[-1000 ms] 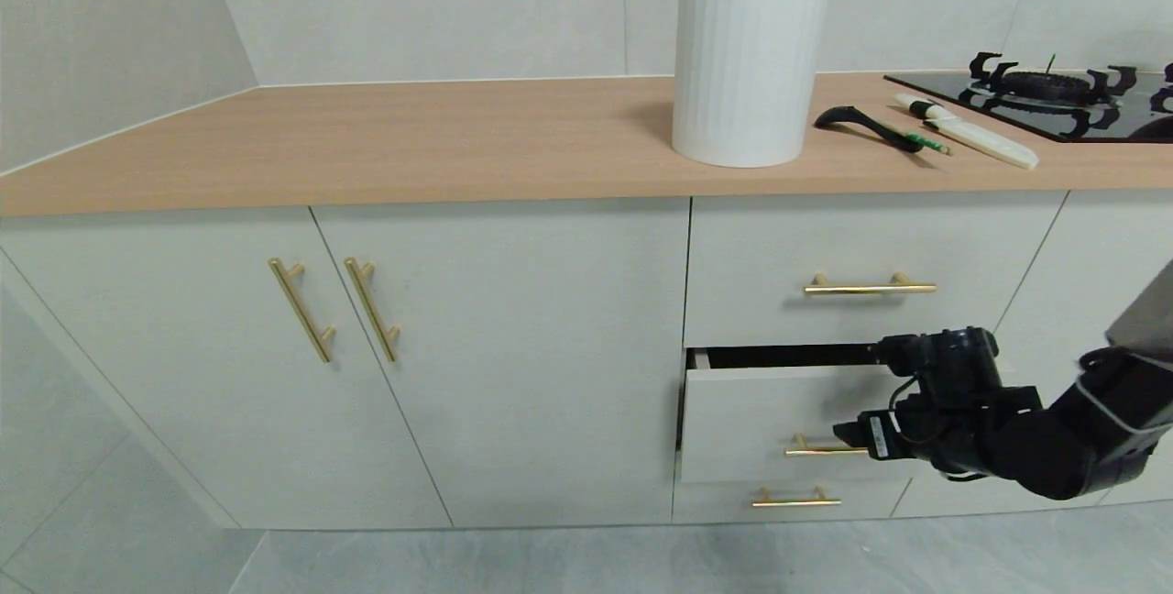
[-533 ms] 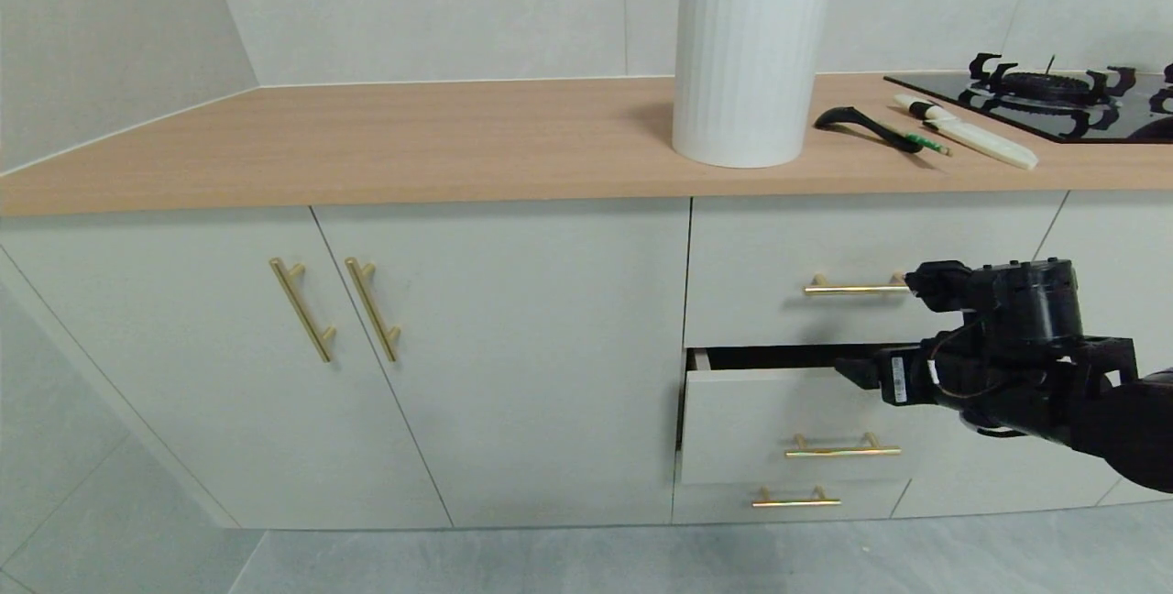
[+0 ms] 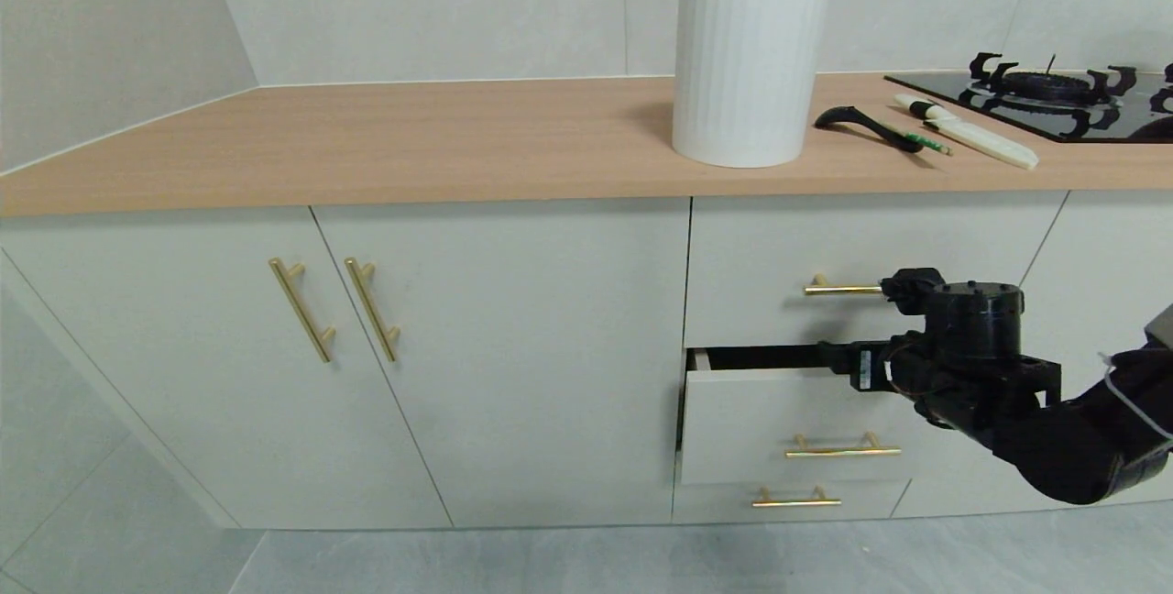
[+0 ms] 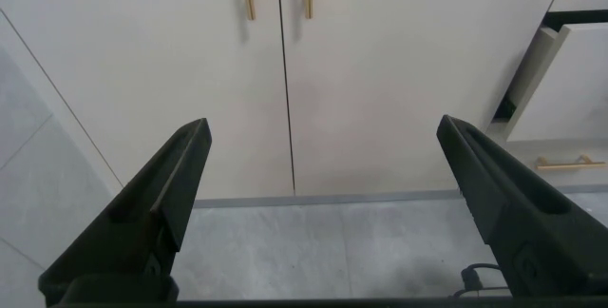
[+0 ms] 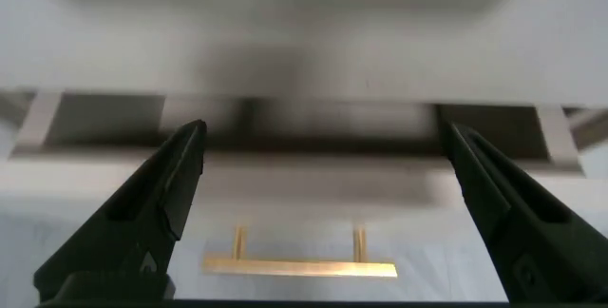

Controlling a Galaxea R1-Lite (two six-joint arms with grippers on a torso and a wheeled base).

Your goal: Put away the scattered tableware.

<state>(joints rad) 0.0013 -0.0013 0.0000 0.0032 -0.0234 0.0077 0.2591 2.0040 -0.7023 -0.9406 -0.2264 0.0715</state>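
On the wooden counter point(image 3: 412, 140) lie a black ladle point(image 3: 866, 128), a thin green-tipped stick point(image 3: 927, 145) and a long white utensil point(image 3: 971, 137), to the right of a tall white ribbed container point(image 3: 747, 49). Below them the middle drawer point(image 3: 779, 420) stands slightly open, with a dark gap above its front. My right gripper point(image 3: 861, 321) is open in front of that gap, between the top drawer's handle point(image 3: 838, 289) and the middle drawer's handle point(image 3: 841, 450), holding nothing. In the right wrist view the right gripper point(image 5: 323, 213) frames the gap point(image 5: 294, 123) and the gold handle point(image 5: 299, 267). My left gripper point(image 4: 323, 213) is open and low, facing the cabinet doors point(image 4: 285, 80).
A black hob point(image 3: 1054, 90) with pan supports sits at the counter's right end. Two cabinet doors with gold handles point(image 3: 334, 308) fill the left side. A bottom drawer handle point(image 3: 795, 500) lies just above the grey tiled floor point(image 3: 458, 566).
My right gripper has risen from the middle drawer's handle to the gap above the drawer front, then shifted slightly left. The drawer stays equally open.
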